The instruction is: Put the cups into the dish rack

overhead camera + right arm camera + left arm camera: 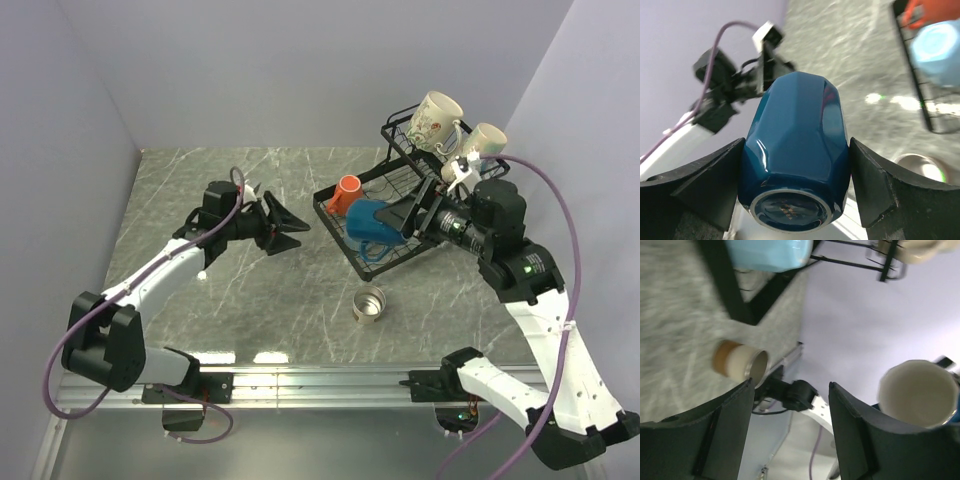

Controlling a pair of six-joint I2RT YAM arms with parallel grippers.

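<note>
Dark blue mug (795, 110) is clamped in the right gripper (797, 150). The jaws are spread to the mug's full width, with one black finger (715, 185) pressed on each flank. The mug's base faces the wrist camera. A faint stamp on that base is too blurred to read. Gripper and mug hang over the near left part of the dish rack (330, 215).

Left gripper (280, 225): jaws wide apart, nothing between them, touching nothing. It is held above the grey marbled table (200, 180), just left of the rack.

Rack, lower tray:
- orange mug (347, 192), tipped, at the far left corner
- light blue mug (770, 252) just beside it

Rack, upper basket (395, 130):
- cream floral mug (435, 120), tilted, resting on the wires
- second cream mug (487, 140) at the basket's right end, close beside the first

Steel cup (368, 304) stands on the table near the rack's front corner, apart from it and between the two arms.

No brand or label is legible. The only marking clearly visible is the flower print on the floral mug.
</note>
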